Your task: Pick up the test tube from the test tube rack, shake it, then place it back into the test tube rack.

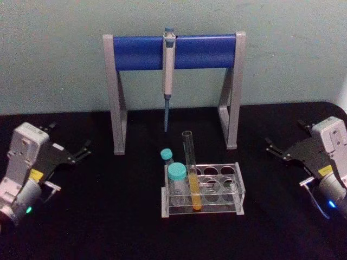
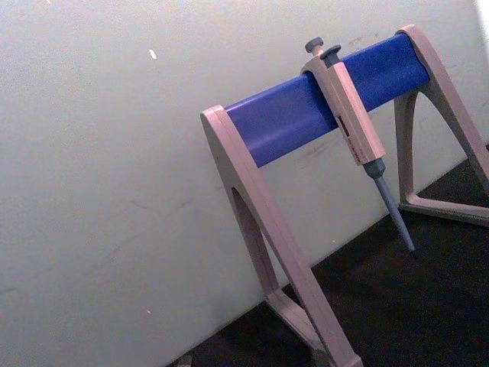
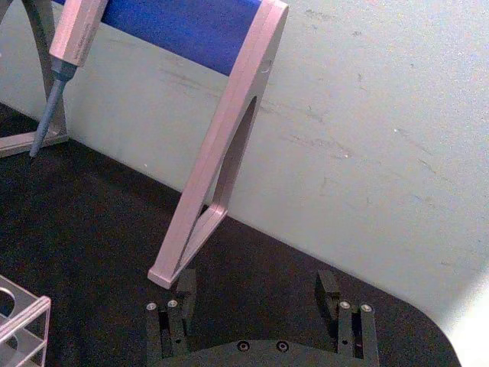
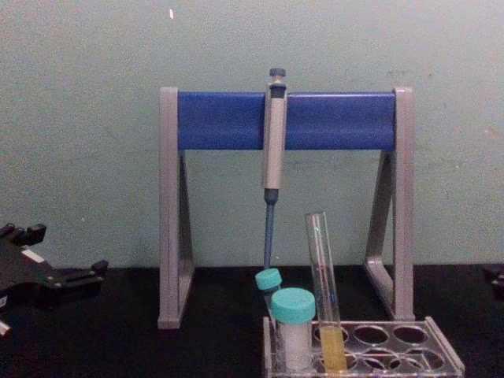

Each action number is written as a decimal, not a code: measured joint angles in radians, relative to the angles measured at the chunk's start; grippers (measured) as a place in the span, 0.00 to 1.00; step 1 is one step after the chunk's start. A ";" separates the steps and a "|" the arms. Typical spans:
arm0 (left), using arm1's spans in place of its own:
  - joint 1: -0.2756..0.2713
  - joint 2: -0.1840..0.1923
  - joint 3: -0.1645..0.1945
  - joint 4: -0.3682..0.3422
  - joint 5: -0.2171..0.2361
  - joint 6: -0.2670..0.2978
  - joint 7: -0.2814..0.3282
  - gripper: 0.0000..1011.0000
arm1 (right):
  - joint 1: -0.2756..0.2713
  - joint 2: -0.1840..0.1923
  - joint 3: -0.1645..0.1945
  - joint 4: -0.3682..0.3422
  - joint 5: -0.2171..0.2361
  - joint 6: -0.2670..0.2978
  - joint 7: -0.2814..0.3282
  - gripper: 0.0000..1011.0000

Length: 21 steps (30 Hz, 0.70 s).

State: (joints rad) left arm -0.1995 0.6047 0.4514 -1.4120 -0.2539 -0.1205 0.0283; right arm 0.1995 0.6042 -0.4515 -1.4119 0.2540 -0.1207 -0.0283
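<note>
1. The test tube (image 1: 193, 181) leans in the test tube rack (image 1: 234, 188), seemingly in a front hole.
2. Well left of the rack, the left gripper (image 1: 69, 138) sits with jaws wide, empty.
3. Well right of it, the right gripper (image 1: 285, 136) is spread too, empty.

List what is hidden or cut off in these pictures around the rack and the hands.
test tube rack: chest view, base and near side cut off by the bottom edge; right wrist view, the frame edge leaves one corner.
small teal-capped tube: chest view, lower body hidden behind the wide teal-capped container.
right hand: chest view, cut off by the right edge, a sliver left.
</note>
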 joint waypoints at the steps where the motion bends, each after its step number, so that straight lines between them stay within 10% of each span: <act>1: 0.000 0.000 0.000 0.000 0.000 0.000 0.000 0.99 | 0.000 0.000 0.000 0.000 0.000 0.000 0.000 0.99; 21: 0.000 0.000 0.000 0.000 0.000 0.000 0.000 0.99 | 0.000 0.000 0.000 0.000 0.000 0.000 0.000 0.99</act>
State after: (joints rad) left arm -0.1996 0.6047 0.4514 -1.4120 -0.2539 -0.1205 0.0283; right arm 0.1996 0.6047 -0.4514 -1.4120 0.2539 -0.1206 -0.0283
